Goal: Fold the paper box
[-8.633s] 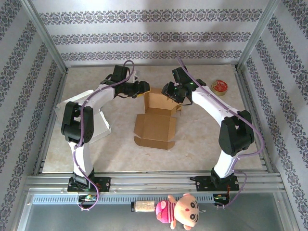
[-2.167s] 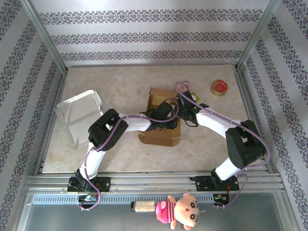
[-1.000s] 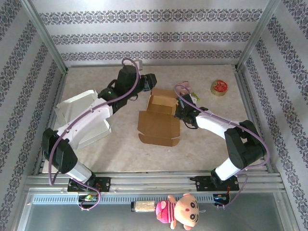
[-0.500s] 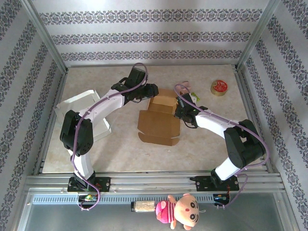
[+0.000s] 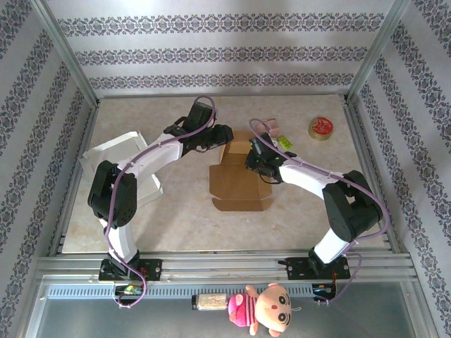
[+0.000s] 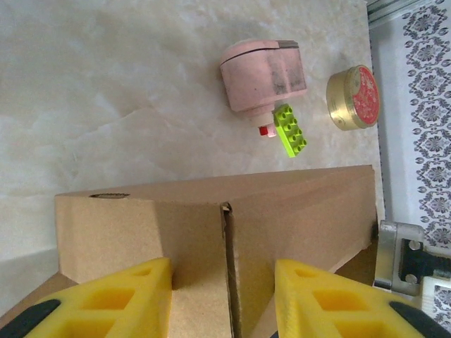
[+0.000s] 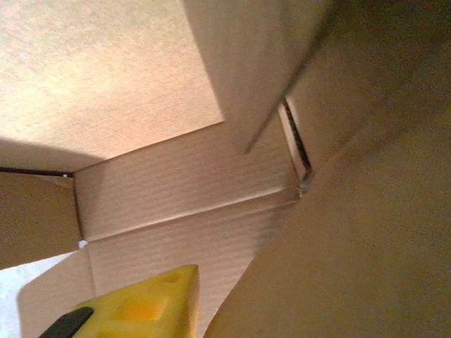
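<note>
The brown paper box [image 5: 239, 184] lies half-folded in the middle of the table, its flat lid panel towards me and its raised walls at the back. My left gripper [image 5: 224, 134] is at the box's back left corner. In the left wrist view it [image 6: 224, 271] stands open, its yellow fingers [image 6: 137, 296] straddling a wall seam of the box [image 6: 282, 211] without pressing it. My right gripper [image 5: 257, 160] is at the box's right wall. Its wrist view looks inside the box [image 7: 183, 190]; one yellow finger [image 7: 141, 306] shows and a cardboard panel hides the other.
A pink cylinder [image 6: 264, 74] [image 5: 271, 127] and a green brick [image 6: 290, 130] [image 5: 284, 141] lie just behind the box. A gold tin with a red lid [image 5: 322, 127] [image 6: 354, 98] sits at the back right. A white box [image 5: 116, 165] lies at the left.
The left arm came back to the box's back left corner. The right gripper moved along the box's right wall, and the box shifted slightly right.
</note>
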